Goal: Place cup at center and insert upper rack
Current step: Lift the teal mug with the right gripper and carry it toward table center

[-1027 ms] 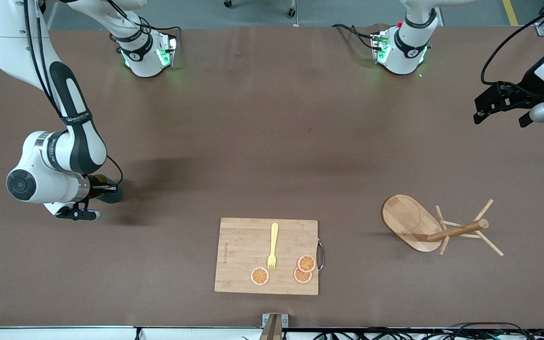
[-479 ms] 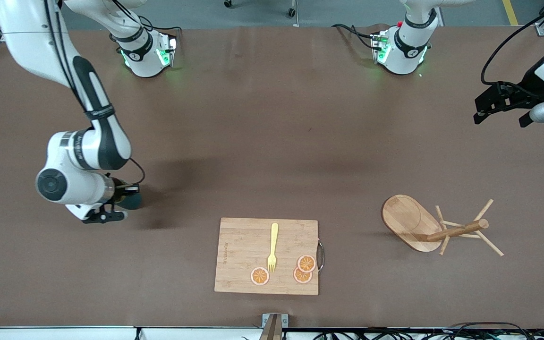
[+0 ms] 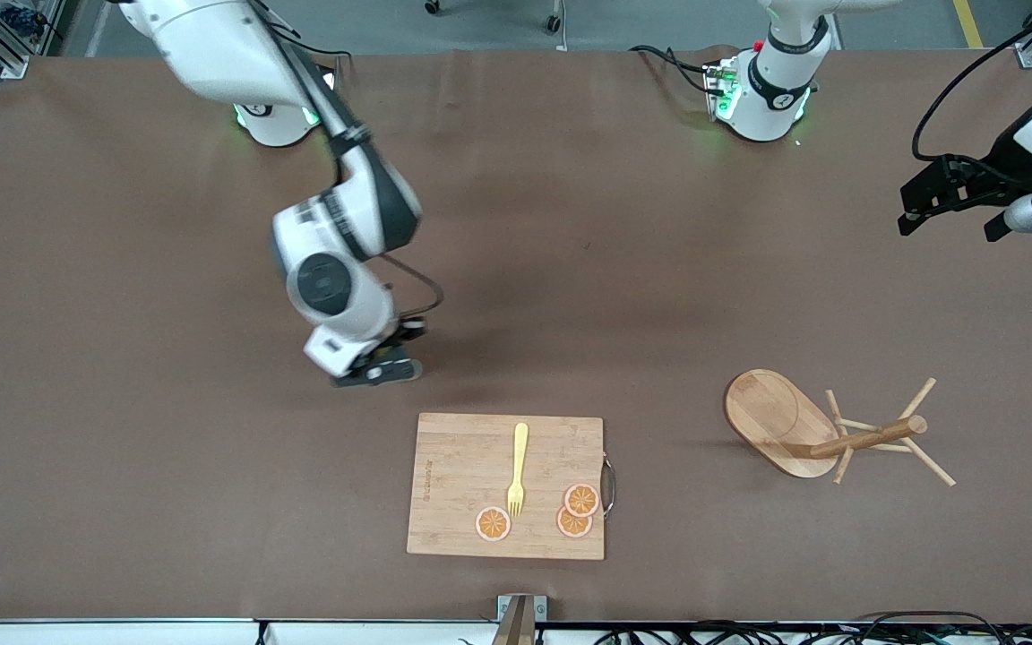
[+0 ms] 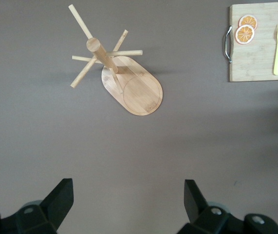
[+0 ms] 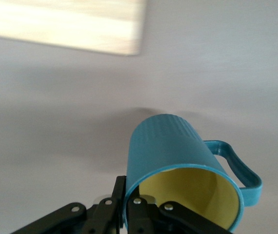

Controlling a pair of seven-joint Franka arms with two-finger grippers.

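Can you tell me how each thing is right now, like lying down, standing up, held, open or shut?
Cup: held by its rim, up over the table.
Right gripper: shut on the cup's rim.
Left gripper: open, empty, waiting above the table.
Mug tree: standing upright on its base.
Cutting board: flat on the table.
Fork: lying on the board.
Orange slices: lying flat on the board.
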